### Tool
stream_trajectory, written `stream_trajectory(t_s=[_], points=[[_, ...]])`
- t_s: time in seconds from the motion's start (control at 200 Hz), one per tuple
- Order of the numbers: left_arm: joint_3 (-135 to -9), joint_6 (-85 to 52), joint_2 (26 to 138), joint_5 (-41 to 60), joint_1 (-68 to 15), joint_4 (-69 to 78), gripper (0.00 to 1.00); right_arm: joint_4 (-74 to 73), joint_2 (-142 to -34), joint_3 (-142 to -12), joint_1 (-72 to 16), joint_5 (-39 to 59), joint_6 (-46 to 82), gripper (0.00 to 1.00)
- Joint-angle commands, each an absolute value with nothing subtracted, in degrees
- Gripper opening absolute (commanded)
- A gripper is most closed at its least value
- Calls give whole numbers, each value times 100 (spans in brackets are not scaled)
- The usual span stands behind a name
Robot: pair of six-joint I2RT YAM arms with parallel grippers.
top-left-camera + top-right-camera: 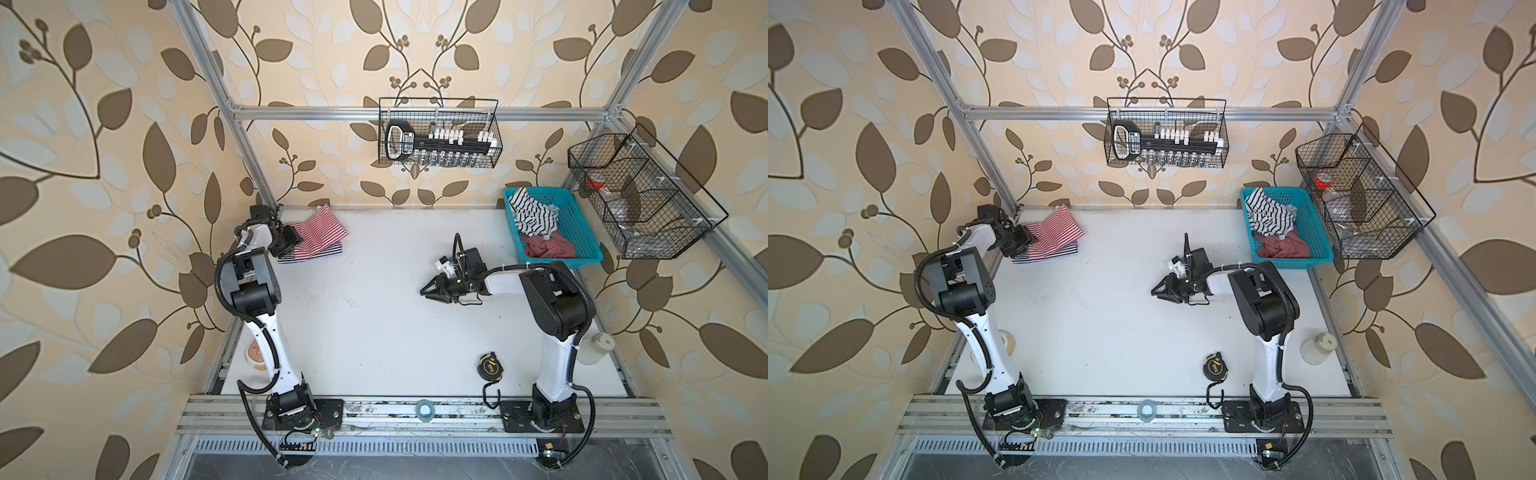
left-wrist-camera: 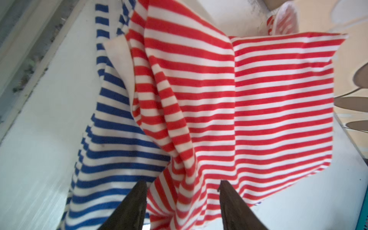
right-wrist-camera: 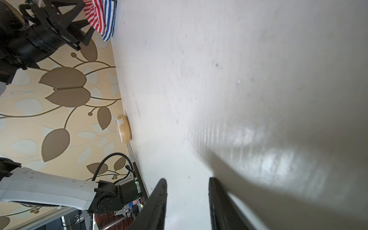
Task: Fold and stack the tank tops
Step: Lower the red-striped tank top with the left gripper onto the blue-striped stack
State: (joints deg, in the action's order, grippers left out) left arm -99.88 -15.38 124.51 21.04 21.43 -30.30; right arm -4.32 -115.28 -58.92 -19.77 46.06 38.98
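Tank tops sit stacked at the far left corner of the white table (image 1: 374,332), the red-and-white tank top (image 1: 320,230) lying on the navy-and-white tank top (image 1: 309,254), whose stripes peek out along the near edge. The red one is rumpled, with a flap raised toward the back wall. The left gripper (image 2: 182,184) is at the stack's left edge, its jaws spread apart with red cloth lying loose between them, nothing pinched as far as I can see. Well away, over bare table right of the middle, the right gripper (image 1: 432,289) hangs with jaws parted and empty. Beyond it a blue basket (image 1: 582,232) holds more crumpled clothes, and a tape measure (image 1: 490,365) lies near the front.
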Motion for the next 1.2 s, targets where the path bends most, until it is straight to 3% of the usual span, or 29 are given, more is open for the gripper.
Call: stream_trajectory(t_s=[0.0,0.385,0.425,0.535,0.69,1.195], points=[[-9786,-1823,11915,2166,2137,-2836,60,167,-11839,-5598,-2021,4144,3836,37],[-9487,-1946,12247,2066,2079,-2787,52,65,-11881,-5518,-2014,4172,3848,37],[-9526,-1938,12314,2065,2074,-2783,46,44,-11882,-5494,-2013,4167,3853,37],[-9622,-1932,12368,2134,2074,-2774,10,46,-11874,-5489,-1995,4153,3860,37],[-9892,-1816,12421,2204,2072,-2880,0,19,-11858,-5459,-1984,4148,3878,37],[-10195,-1226,11642,1978,2074,-3304,0,-43,-11812,-5351,-1978,4154,3874,37]])
